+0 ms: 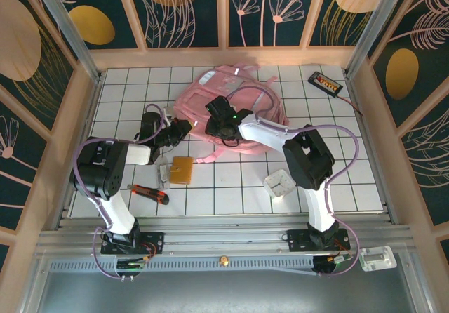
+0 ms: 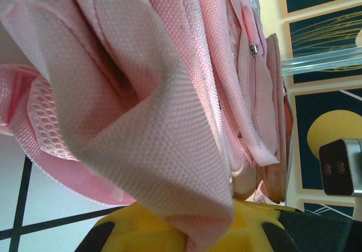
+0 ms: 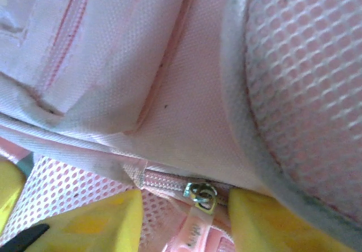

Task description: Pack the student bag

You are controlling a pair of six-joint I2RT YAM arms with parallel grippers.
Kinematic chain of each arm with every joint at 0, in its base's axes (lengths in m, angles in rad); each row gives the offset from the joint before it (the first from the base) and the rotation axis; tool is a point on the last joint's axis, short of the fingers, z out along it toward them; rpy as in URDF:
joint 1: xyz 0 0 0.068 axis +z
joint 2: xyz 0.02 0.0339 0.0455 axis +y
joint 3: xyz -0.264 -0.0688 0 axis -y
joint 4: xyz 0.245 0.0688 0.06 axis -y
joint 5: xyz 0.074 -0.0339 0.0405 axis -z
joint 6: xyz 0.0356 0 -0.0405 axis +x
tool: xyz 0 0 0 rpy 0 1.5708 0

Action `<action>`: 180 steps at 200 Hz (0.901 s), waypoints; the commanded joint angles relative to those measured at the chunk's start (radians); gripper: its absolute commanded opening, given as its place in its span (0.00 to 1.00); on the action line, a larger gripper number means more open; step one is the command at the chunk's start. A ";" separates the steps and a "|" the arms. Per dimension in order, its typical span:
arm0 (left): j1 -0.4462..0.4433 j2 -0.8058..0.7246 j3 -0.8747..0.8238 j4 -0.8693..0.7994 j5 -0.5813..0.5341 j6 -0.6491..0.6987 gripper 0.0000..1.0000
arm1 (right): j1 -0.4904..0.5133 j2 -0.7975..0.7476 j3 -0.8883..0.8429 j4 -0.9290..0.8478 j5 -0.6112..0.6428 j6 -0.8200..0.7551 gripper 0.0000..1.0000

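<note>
**Both grippers at the student bag (image 1: 224,85), lying toward 12 o'clock on the desk (image 1: 231,187).**
We see the left gripper (image 2: 192,229) clamped on pink fabric at the bag's 8 o'clock edge. The right gripper (image 3: 186,218) stands partly open, a zipper pull (image 3: 201,195) between its fingers.

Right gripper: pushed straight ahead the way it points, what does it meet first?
The right gripper meets the large pink fabric backpack: its metal zipper slider sits between the jaws, possibly already touching; depth unclear.

Lab cell w/ grid table (image 1: 224,194)
</note>
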 commanded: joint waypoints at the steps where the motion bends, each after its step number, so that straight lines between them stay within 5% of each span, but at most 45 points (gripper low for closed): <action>1: -0.010 -0.063 0.009 0.090 0.111 0.021 0.00 | -0.023 -0.004 -0.039 -0.042 -0.004 0.020 0.45; 55: -0.010 -0.097 0.007 0.085 0.110 0.018 0.00 | -0.023 -0.002 -0.051 -0.048 0.018 0.017 0.10; 141: -0.010 -0.087 0.002 0.039 0.090 0.064 0.00 | -0.032 -0.053 -0.012 -0.082 0.024 -0.031 0.03; 180: -0.007 -0.075 -0.007 -0.007 0.048 0.110 0.00 | -0.072 -0.054 0.005 -0.122 -0.104 -0.092 0.00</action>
